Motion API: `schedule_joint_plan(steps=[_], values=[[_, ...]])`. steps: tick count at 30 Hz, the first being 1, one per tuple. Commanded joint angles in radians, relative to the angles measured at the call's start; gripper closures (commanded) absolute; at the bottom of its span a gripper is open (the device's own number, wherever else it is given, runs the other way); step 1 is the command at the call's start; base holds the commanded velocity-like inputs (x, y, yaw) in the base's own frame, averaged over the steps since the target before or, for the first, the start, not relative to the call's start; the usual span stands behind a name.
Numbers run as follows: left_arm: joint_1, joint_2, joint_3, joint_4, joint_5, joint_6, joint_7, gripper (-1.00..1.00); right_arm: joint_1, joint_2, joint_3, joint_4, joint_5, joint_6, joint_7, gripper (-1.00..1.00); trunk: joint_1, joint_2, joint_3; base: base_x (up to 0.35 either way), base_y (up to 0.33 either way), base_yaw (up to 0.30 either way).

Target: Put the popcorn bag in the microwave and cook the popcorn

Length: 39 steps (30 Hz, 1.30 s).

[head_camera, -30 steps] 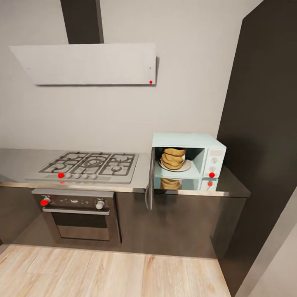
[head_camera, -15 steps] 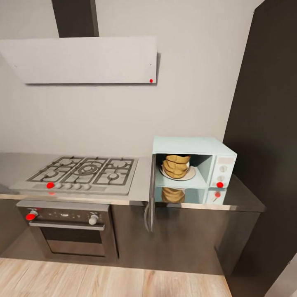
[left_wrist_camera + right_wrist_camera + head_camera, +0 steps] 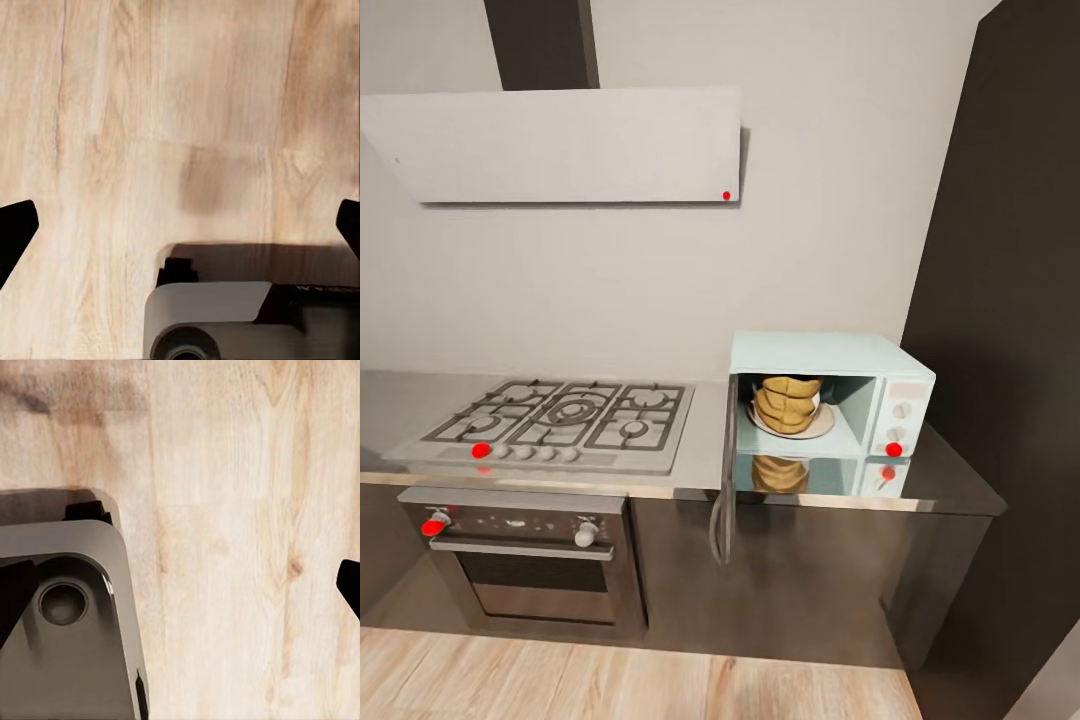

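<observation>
Closer view — microwave (image 3: 830,405) larger

both wrists point straight down at the wooden floor (image 3: 187,112). the left gripper (image 3: 180,225) and right gripper (image 3: 180,585) each hang with fingertips spread wide apart, holding nothing.

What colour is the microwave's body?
Pale mint-blue; the microwave shows best in the head view, door open.

grey countertop (image 3: 960,480), microwave (image 3: 830,405), gas hob (image 3: 560,420)
</observation>
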State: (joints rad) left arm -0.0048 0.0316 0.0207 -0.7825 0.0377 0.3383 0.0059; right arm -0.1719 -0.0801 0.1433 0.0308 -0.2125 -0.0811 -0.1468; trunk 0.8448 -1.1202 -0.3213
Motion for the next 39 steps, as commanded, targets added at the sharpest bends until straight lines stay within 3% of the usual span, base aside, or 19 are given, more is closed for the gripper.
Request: schedule_joint_plan(steps=[1, 2, 5, 7, 8, 15, 18, 20, 24, 31, 39], values=[[-0.001, -0.001, 0.001, -0.083, 0.004, 0.055, -0.001, -1.0, -0.001, 0.0, 0.008, 0.003, -0.01, -0.006, 0.0, -1.0, 0.0, -0.001, -0.001, 0.0, 0.0, 0.0], [-0.024, -0.004, 0.001, -0.198, 0.005, 0.157, -0.003, -1.0, -0.001, 0.0, 0.009, 0.003, -0.01, -0.006, 0.0, -1.0, 0.0, -0.001, -0.001, 0.0, 0.0, 0.0], [-0.098, -0.006, 0.001, -0.261, 0.006, 0.224, -0.003, -1.0, -0.001, 0.0, 0.008, 0.004, -0.01, -0.007, 0.0, -1.0, 0.0, -0.001, -0.001, 0.0, 0.0, 0.0], [-0.163, -0.009, 0.001, -0.281, 0.006, 0.241, -0.003, -1.0, -0.001, -0.001, 0.007, 0.003, -0.011, -0.008, 0.0, -1.0, 0.0, -0.001, -0.001, 0.0, 0.0, 0.0], [-0.224, -0.015, 0.001, -0.287, 0.006, 0.246, -0.003, -1.0, -0.001, -0.001, 0.007, 0.003, -0.011, -0.008, 0.0, -1.0, 0.0, -0.001, -0.001, 0.0, 0.0, 0.0], [-0.449, -0.04, 0.001, -0.322, 0.006, 0.244, -0.003, -1.0, -0.001, -0.002, 0.007, 0.003, -0.011, -0.008, 0.0, -1.0, 0.0, -0.001, -0.001, 0.0, 0.0, 0.0], [-0.473, -0.059, -0.001, -0.373, 0.007, 0.237, -0.003, -1.0, -0.001, -0.002, 0.007, 0.003, -0.012, -0.009, 0.0, -1.0, 0.0, -0.001, -0.001, 0.0, 0.0, 0.0], [-0.479, -0.087, -0.006, -0.393, 0.006, 0.219, -0.006, -1.0, -0.001, -0.001, 0.007, 0.003, -0.012, -0.009, -0.001, -1.0, 0.0, -0.001, -0.001, 0.0, 0.0, 0.0], [-0.48, -0.108, -0.024, -0.4, 0.001, 0.196, 0.011, -1.0, -0.001, 0.002, 0.002, 0.003, -0.029, -0.026, -0.001, -1.0, 0.0, -0.001, -0.001, 0.0, 0.0, 0.0], [-0.48, -0.147, -0.064, -0.439, 0.019, 0.157, -0.025, -1.0, -0.001, 0.006, 0.002, 0.003, -0.019, -0.042, -0.001, -1.0, 0.0, -0.001, -0.001, 0.0, 0.0, 0.0], [-0.48, -0.15, -0.109, -0.484, 0.024, 0.112, -0.07, -1.0, -0.001, 0.007, 0.001, 0.003, -0.024, -0.043, -0.002, -1.0, 0.0, -0.001, 0.002, 0.0, 0.0, -0.182]])
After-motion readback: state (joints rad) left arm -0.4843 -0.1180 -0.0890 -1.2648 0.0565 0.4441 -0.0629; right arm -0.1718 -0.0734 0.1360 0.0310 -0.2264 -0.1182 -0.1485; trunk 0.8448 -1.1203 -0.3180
